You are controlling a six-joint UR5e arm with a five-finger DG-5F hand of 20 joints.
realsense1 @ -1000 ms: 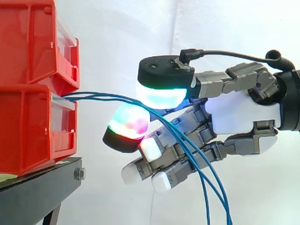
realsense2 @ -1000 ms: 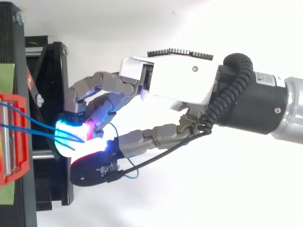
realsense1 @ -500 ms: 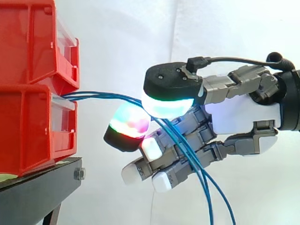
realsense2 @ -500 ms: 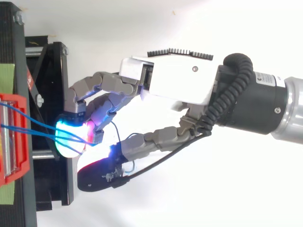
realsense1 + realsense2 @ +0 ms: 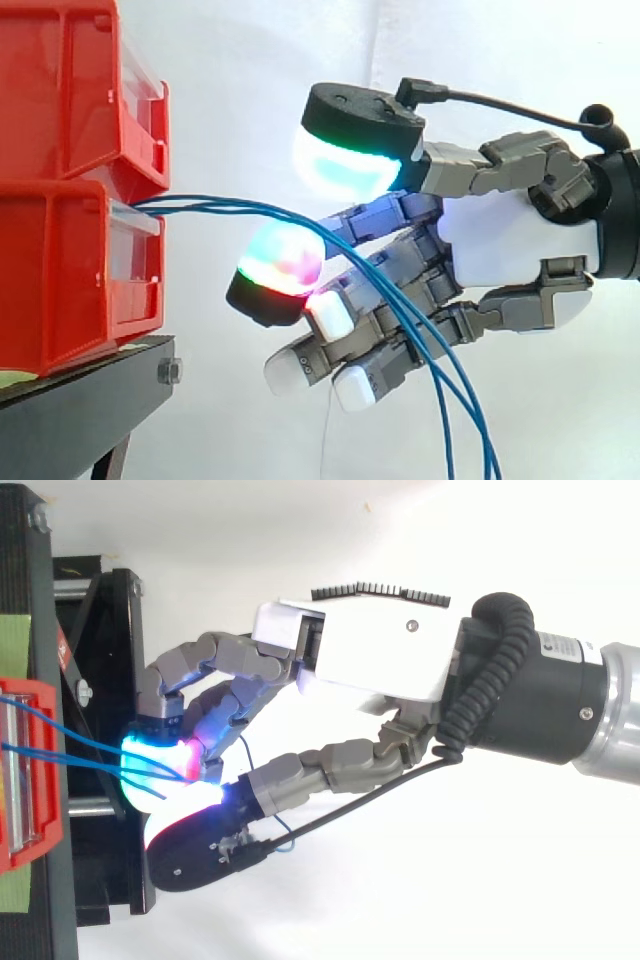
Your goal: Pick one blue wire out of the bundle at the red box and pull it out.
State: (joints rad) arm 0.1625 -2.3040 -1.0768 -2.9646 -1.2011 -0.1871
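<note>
Hand state: The hand [image 5: 515, 235] is released. Its fingers are half extended toward 9 o'clock and clamp nothing.
Thumb: The thumb pad [image 5: 350, 160], glowing green and cyan, stands at 12 o'clock of the wires with open space beneath it.
Opposing pad: The multicoloured fingertip [image 5: 280, 265] sits at 6 o'clock of the wires, just below them. Contact cannot be confirmed.
Task item: The blue wires [image 5: 230, 208] leave the front of the lower red bin [image 5: 60, 270] as a tight bundle.
Wire axis: In the side view the bundle runs level from 9 o'clock toward 3 o'clock and passes between thumb pad and fingertip. It then bends toward 5 o'clock, crosses in front of the white-tipped fingers and fans into separate strands.
Top view: The blue wires [image 5: 70, 748] run from the bin's rim [image 5: 45, 840] toward 3 o'clock into the glow at the fingertips of the hand [image 5: 360, 650].
Fixtures: The lower bin rests on a black stand [image 5: 80, 410], with an upper red bin [image 5: 60, 90] stacked on it.
Key relation: The bundle already lies inside the gap between the pads, so the bin is at 9 o'clock and the pull direction is 3 o'clock.
Next step (judgement): Lower the thumb pad toward 6 o'clock onto one strand only, then retract toward 3 o'clock.
Risk (judgement): The strands lie close together at the pinch point, so the pads may trap several.
</note>
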